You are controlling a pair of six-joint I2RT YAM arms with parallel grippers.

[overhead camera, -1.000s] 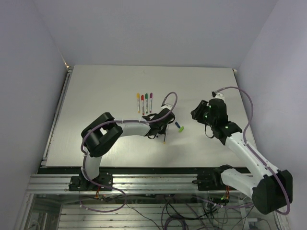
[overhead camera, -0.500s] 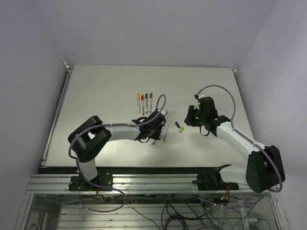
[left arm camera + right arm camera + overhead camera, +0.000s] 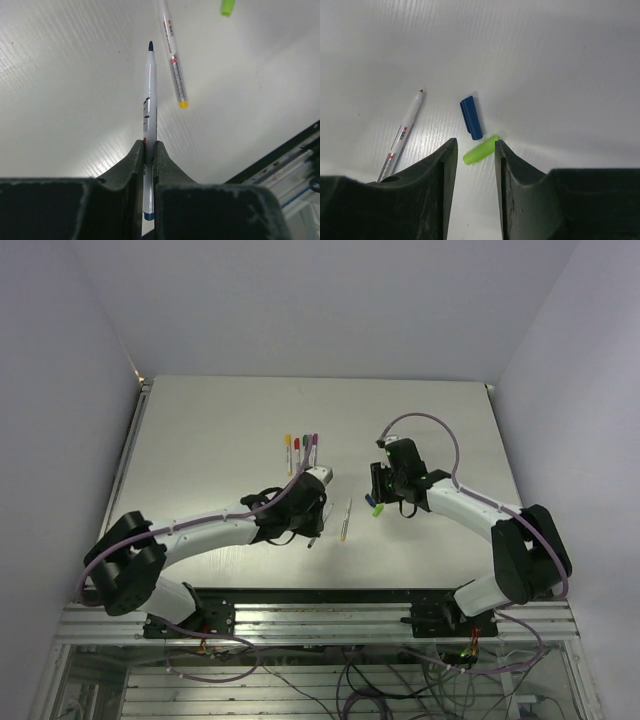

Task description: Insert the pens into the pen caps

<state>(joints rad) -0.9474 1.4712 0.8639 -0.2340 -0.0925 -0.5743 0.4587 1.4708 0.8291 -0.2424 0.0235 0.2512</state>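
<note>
- Left wrist: left gripper (image 3: 149, 146) clamped on a pen (image 3: 149, 95), whose rear end is partly hidden.
- Right wrist: right gripper (image 3: 475, 144) apart above light green cap (image 3: 480, 151); loose pen (image 3: 404, 131) cut off.

I am two arms of white tubing with bulky black joints, my left arm (image 3: 200, 530) and my right arm (image 3: 462, 506) alike. A mauve cable (image 3: 420, 416) loops along each. My bases (image 3: 190, 621) are black blocks. My jaws are dark, matt, thick and blunt-edged.
</note>
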